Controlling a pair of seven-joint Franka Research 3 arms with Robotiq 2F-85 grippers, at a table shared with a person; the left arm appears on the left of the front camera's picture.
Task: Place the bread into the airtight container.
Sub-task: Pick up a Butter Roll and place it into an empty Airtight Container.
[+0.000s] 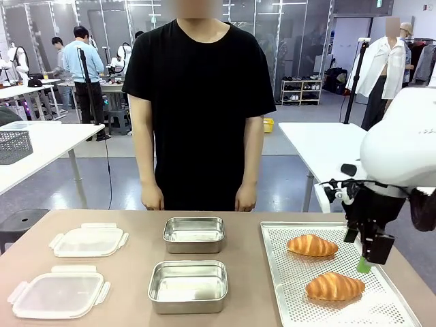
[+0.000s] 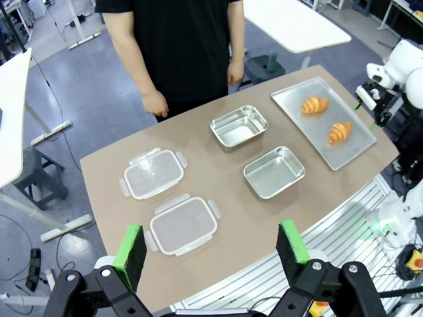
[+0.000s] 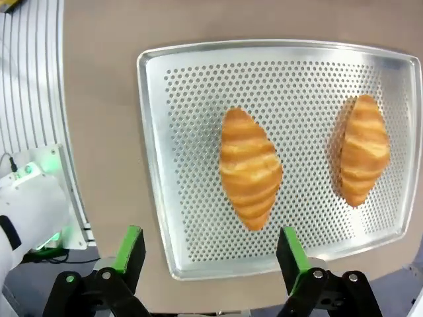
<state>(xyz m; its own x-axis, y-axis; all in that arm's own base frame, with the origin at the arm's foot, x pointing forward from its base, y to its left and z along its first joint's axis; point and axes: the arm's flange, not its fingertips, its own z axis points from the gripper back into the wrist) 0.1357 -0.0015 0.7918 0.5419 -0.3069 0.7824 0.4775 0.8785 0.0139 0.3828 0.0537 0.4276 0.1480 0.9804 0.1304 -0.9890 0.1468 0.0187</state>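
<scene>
Released and empty, the right tool (image 3: 208, 247) hangs over the perforated tray (image 3: 158, 198) with the nearer croissant (image 3: 250, 168) at its 12 o'clock: light, flaky, crushable, so likely best pinched gently across its thick middle.

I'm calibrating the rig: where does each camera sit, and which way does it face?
Front view: fixed between the arms, facing the person across the table; right fingers over the tray.
Left wrist view: high up, looking down across the table; left fingers at bottom.
Right wrist view: above the tray, looking straight down; right fingers at bottom.
Shared: the croissants.
</scene>
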